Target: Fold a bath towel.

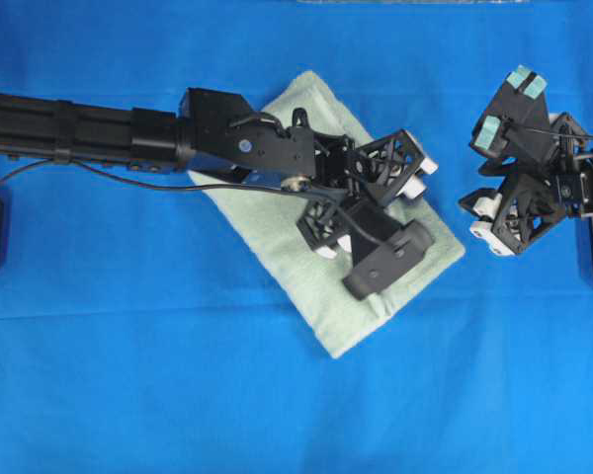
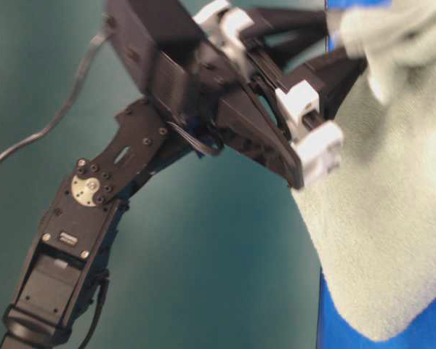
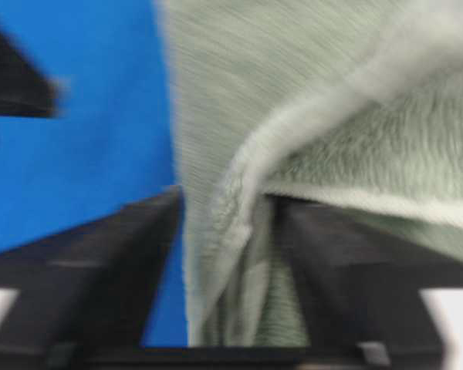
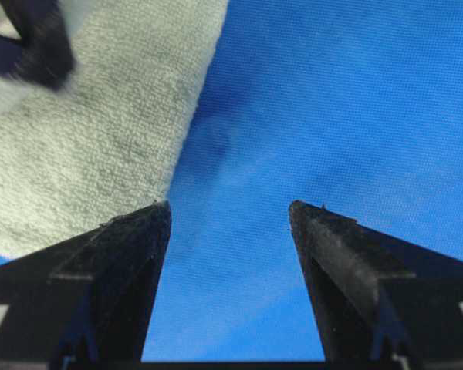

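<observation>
**Folded towel on the blue cloth, left arm over it, right arm off to the side**

The bath towel [image 1: 277, 232] lies as a folded, slanted rectangle on the blue cloth [image 1: 128, 395] that covers the table, a little above the middle of the overhead view. Its long sides run from upper left to lower right, and its lower corner points toward the near edge of the cloth.

The left arm [image 1: 89, 133] reaches in from the left edge and ends over the towel. The left gripper [image 1: 376, 202] sits above the towel's right half, with the wrist camera housing [image 1: 385, 259] hanging over the towel's lower right part. In the left wrist view its two fingers [image 3: 116, 270] stand apart, and a ridge of towel rises in the gap between them; the picture is blurred, so whether the fingers press on that fold cannot be told. In the table-level view towel fabric bunches up at the tips of this gripper, with the rest draping down to the blue cloth.

The right gripper [image 1: 486, 188] is to the right of the towel, clear of it, above bare blue cloth. Its jaws are spread wide with nothing between them; the right wrist view shows only blue cloth in the gap, with the towel's edge to the left of the left finger [image 4: 116, 270].
</observation>
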`<action>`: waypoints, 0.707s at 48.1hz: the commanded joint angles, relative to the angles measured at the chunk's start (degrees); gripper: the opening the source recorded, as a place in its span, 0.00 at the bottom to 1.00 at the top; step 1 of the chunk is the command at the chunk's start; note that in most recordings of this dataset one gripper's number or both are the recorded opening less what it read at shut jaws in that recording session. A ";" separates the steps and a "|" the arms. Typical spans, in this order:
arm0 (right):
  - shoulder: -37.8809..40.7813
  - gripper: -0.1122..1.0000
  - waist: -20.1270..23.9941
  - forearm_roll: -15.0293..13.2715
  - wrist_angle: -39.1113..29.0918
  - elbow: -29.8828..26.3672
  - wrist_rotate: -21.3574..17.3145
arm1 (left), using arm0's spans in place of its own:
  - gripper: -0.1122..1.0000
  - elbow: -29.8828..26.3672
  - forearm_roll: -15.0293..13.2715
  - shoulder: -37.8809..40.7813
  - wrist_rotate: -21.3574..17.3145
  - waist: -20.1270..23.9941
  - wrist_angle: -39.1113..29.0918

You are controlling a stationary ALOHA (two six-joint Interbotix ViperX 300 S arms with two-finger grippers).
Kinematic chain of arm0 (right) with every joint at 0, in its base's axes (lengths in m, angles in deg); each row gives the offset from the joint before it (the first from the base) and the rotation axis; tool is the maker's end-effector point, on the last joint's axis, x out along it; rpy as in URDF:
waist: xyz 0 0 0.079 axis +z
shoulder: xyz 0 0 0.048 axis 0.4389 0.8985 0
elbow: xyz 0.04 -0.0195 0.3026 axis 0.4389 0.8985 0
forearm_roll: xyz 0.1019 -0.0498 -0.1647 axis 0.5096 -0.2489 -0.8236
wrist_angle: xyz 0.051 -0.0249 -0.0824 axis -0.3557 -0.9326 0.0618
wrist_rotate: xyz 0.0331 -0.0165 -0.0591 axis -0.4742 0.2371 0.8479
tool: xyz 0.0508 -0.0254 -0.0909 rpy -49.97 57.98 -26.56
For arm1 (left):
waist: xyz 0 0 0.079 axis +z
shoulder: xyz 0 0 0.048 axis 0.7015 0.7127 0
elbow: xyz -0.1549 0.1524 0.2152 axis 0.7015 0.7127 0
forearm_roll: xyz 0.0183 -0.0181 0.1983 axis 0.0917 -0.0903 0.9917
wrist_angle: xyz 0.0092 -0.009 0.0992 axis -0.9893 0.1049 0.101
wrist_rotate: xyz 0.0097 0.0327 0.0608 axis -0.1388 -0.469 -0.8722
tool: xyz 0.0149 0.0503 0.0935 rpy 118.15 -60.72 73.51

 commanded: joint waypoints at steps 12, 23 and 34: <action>-0.70 0.67 0.09 -0.26 1.05 -0.70 -0.26 | 0.88 2.02 0.35 -6.42 13.18 0.70 2.90; -1.05 0.67 0.18 -0.44 2.64 -1.58 0.18 | 0.88 12.39 0.35 -17.40 22.32 -0.79 7.12; -3.43 0.67 0.18 -4.13 3.25 -2.99 0.35 | 0.87 29.62 0.35 -33.57 32.78 -1.05 20.04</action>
